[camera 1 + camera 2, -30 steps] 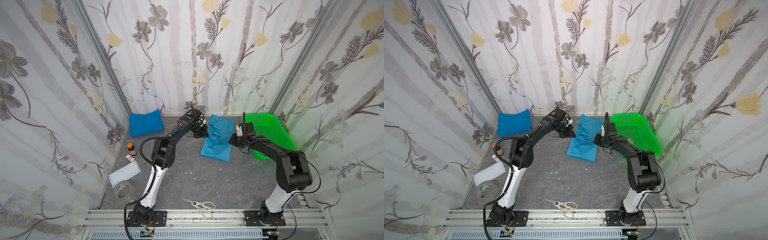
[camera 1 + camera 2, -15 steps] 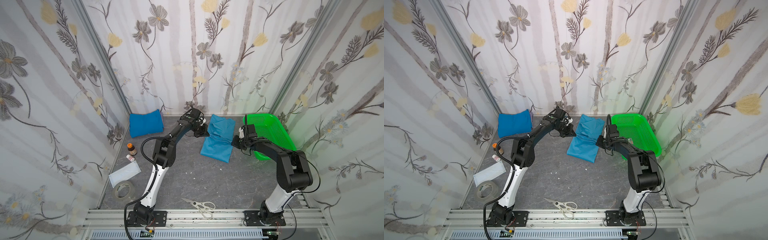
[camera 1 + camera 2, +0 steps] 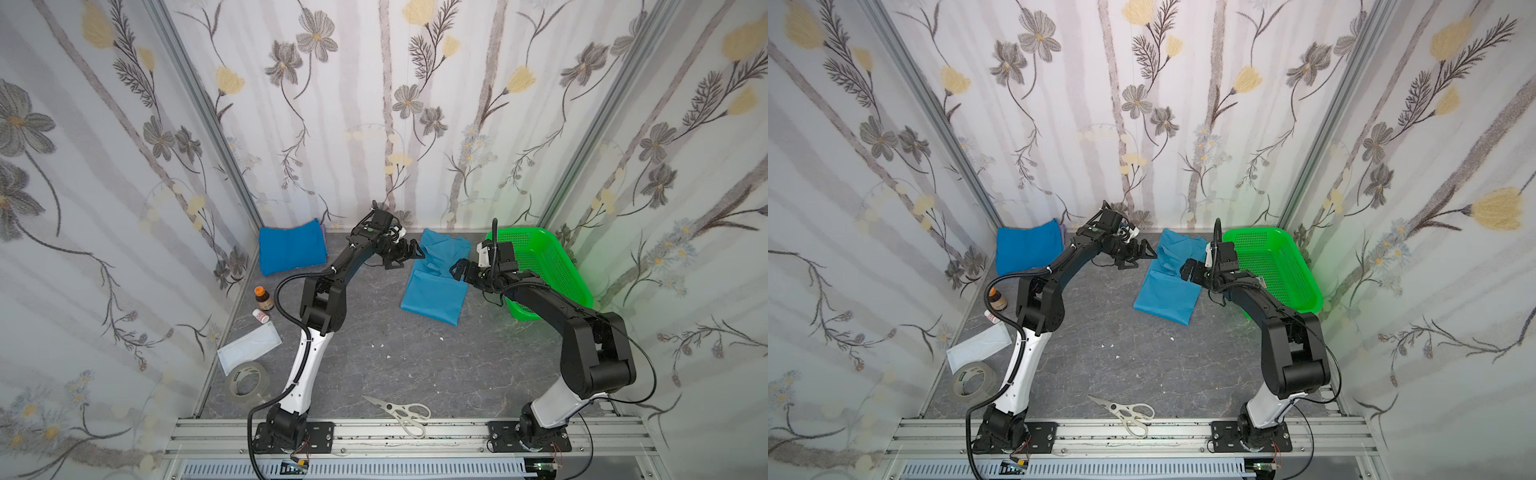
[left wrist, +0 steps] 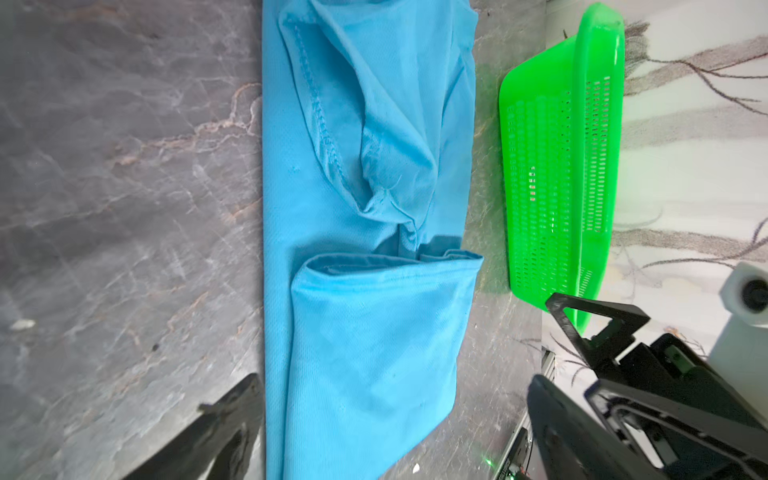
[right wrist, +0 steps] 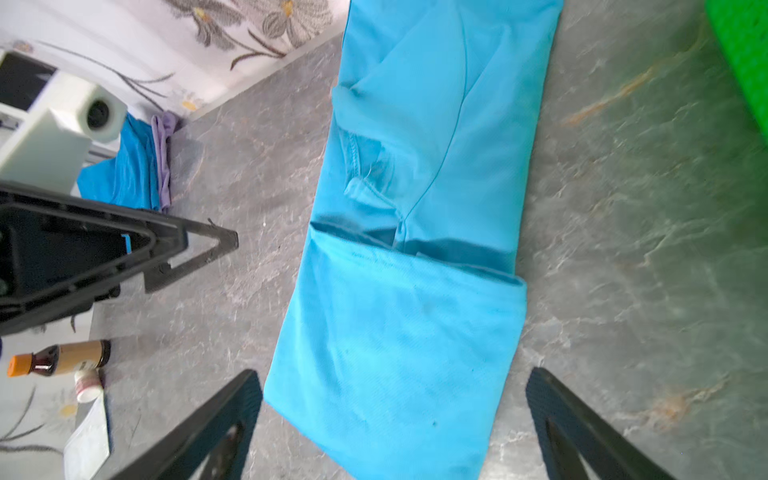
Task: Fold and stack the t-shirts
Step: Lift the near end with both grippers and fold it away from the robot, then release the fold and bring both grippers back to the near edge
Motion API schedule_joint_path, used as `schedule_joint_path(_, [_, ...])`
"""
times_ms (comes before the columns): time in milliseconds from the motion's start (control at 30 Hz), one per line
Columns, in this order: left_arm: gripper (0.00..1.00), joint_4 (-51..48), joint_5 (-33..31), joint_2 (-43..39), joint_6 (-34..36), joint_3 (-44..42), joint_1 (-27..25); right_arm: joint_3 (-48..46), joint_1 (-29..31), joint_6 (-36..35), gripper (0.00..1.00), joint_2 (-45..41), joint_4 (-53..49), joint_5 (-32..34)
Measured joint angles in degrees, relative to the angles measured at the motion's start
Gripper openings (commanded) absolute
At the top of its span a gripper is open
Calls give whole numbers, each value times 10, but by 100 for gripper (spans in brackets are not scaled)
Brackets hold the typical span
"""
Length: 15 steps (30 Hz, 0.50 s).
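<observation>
Your light sky-blue t-shirt lies just left of the green basket on the veined grey table. It is a long strip of fine knit, its near end doubled over. The right gripper and left gripper, clamped a second ago, now stand spread wide at its edges, holding nothing. Farther left of the basket, the darker blue t-shirt sits folded square.

Tight by the jaws
Light-blue shirt lies between both jaw pairs; green basket blocks behind the right gripper.
</observation>
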Motion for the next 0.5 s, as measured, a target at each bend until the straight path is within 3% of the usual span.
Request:
schedule_joint_path(167, [99,60,-3,-114,4,-221,0,-62,44,3,100,-9,13,-11])
schedule_joint_path(333, [83,116,-10,-175,-3,-378,-9,-144,74,29,98,-50,50,-12])
schedule_joint_path(500, [67,178,-18,-206,-7,-460,-18,-247,95,54,93,-143,67,16])
